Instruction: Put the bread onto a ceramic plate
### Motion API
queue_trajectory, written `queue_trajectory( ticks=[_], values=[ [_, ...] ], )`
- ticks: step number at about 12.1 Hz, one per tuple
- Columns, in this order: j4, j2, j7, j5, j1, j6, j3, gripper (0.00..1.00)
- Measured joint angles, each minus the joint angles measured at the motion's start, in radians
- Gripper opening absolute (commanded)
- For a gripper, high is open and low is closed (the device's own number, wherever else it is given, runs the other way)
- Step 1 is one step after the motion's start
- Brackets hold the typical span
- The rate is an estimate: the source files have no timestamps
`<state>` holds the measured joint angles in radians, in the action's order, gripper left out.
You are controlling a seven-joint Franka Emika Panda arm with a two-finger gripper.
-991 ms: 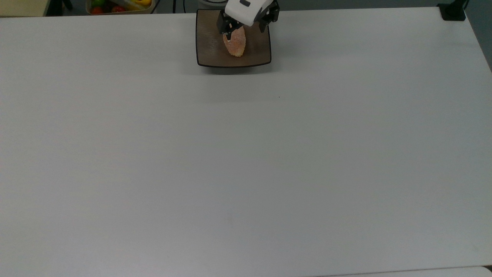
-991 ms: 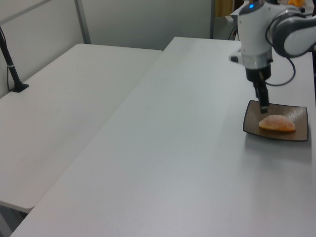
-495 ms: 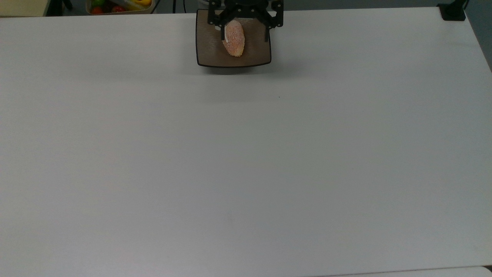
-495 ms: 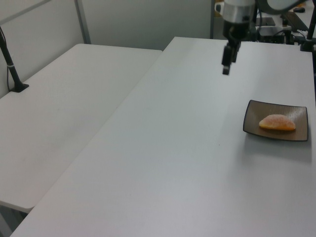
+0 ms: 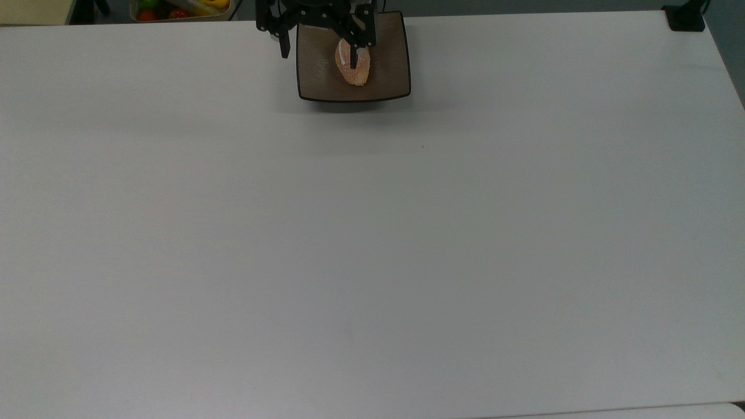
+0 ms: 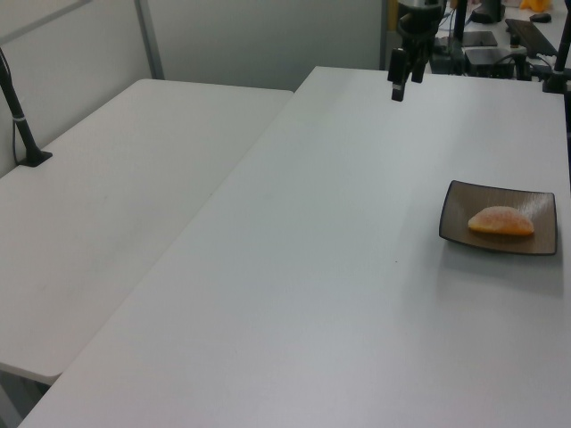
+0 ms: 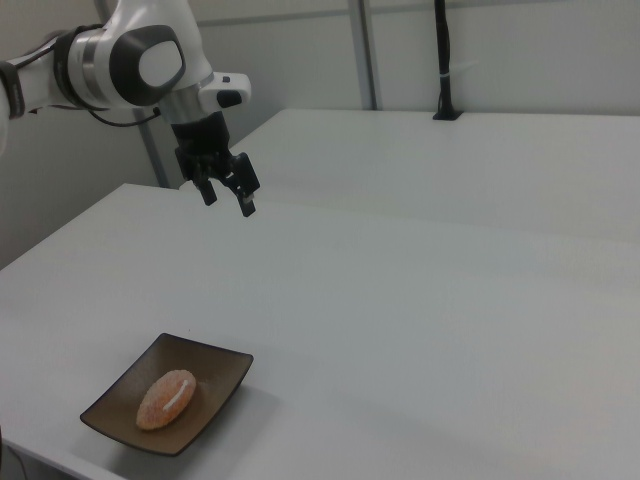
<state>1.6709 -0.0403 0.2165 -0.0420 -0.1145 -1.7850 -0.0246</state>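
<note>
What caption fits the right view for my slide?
Bread resting on the square brown ceramic plate while the open gripper hangs high above the white table, clear of both.

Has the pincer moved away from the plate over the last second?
Yes. In the left view the pincer has risen and gone toward the left view's upper left, away from the ceramic plate, where the bread lies.

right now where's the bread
The bread lies on the ceramic plate, low in the right view's left, near the table's edge; the open gripper hangs well above, clear of it.
</note>
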Motion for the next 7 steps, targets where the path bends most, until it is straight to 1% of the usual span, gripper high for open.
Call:
queue_trajectory(
  ticks=[2,7],
  values=[
    [-0.009,0.005,-0.035,0.000,-0.001,0.038,-0.004,1.00],
    [-0.008,0.007,-0.050,0.000,-0.006,0.045,-0.005,1.00]
  ],
)
